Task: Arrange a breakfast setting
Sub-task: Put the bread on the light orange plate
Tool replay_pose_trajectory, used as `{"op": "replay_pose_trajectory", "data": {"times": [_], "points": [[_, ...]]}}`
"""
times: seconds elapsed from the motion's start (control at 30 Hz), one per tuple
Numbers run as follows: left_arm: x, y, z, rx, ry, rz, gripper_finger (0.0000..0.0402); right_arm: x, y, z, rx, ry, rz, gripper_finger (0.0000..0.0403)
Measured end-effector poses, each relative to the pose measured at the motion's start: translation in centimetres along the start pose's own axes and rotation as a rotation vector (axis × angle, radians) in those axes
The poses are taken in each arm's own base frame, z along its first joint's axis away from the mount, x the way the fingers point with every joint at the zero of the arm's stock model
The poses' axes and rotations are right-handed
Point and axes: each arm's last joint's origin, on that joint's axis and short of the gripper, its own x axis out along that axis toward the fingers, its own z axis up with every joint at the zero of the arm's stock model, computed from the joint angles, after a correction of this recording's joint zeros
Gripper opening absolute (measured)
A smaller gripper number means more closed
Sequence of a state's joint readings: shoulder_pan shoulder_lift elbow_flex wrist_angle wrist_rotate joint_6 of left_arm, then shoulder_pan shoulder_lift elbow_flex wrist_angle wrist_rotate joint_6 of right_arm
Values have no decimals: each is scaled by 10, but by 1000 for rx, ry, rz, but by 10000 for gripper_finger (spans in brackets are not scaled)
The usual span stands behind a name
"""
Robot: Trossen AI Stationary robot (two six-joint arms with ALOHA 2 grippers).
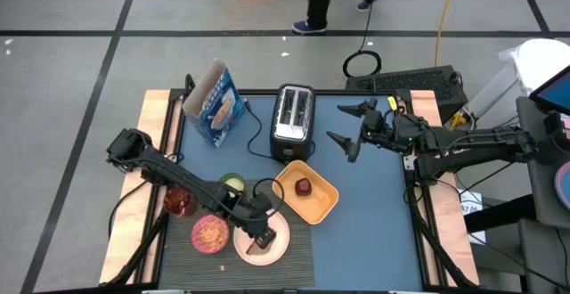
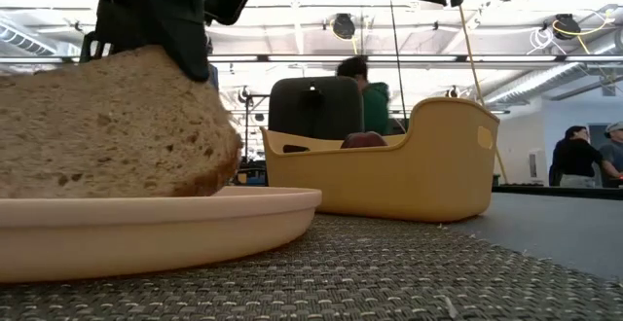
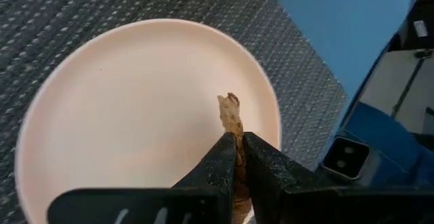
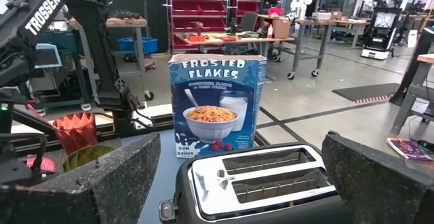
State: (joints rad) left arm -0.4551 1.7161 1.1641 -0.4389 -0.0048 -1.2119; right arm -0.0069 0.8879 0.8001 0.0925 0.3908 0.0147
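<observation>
A toast slice [image 2: 107, 126] stands on edge over the round white plate [image 3: 129, 108], with my left gripper [image 3: 237, 139] shut on it from above. The plate lies on the dark ribbed placemat [image 1: 294, 263], beside the pink bowl [image 1: 211, 233]. Behind them stand the red glass [image 1: 178, 200] and the small green cup [image 1: 232, 185]. In the low view the plate's rim [image 2: 146, 224] hides the toast's lower edge. My right gripper [image 1: 349, 126] hangs open in the air to the right of the toaster, touching nothing. My left gripper pinches the toast slice's upper edge [image 3: 232, 130] between its two fingers, one finger on each flat face. The fingers slant down from the table's left. The slice stands upright below them over the plate. Whether its lower edge touches the plate I cannot tell.
A yellow tray [image 1: 307, 196] holding a dark red thing sits just behind and to the right of the plate. The silver-black toaster [image 1: 294, 116] and the blue cereal box [image 1: 214, 107] stand at the far side. Bare blue tabletop [image 1: 374, 232] lies to the right.
</observation>
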Motion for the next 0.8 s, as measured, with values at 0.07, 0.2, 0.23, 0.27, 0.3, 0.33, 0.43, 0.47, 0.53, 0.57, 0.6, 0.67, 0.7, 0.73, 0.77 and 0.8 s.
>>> {"op": "replay_pose_trajectory", "data": {"times": [0.07,0.2,0.23,0.27,0.3,0.33,0.43,0.47,0.53,0.57,0.6,0.67,0.7,0.73,0.77,0.8], "points": [[0,2,2,-2,-1,10,31,0,0,0,0,0,0,393],[0,3,5,-9,-8,11,31,0,0,0,0,0,0,393],[0,3,6,-10,-9,12,31,0,0,0,0,0,0,393],[0,3,6,-10,-9,12,31,0,0,0,0,0,0,393],[0,3,6,-10,-9,12,31,0,0,0,0,0,0,393],[0,3,6,-8,-9,12,31,0,0,0,0,0,0,393],[0,3,6,-5,-10,11,32,0,0,0,0,0,0,393],[0,3,6,-5,-10,11,33,0,0,0,0,0,0,393],[0,3,6,-2,-10,11,43,0,0,0,0,0,0,393],[0,3,6,-2,-10,11,52,0,0,0,0,0,0,393],[0,3,6,1,-10,11,63,0,0,0,0,0,0,393],[0,3,6,9,-10,12,87,0,0,0,0,0,0,393],[0,3,6,12,-11,12,100,0,0,0,0,0,0,393],[0,3,6,15,-12,12,113,0,0,0,0,0,0,393],[0,3,6,18,-12,13,126,0,0,0,0,0,0,393],[0,3,6,21,-12,13,138,0,0,0,0,0,0,393]]}}
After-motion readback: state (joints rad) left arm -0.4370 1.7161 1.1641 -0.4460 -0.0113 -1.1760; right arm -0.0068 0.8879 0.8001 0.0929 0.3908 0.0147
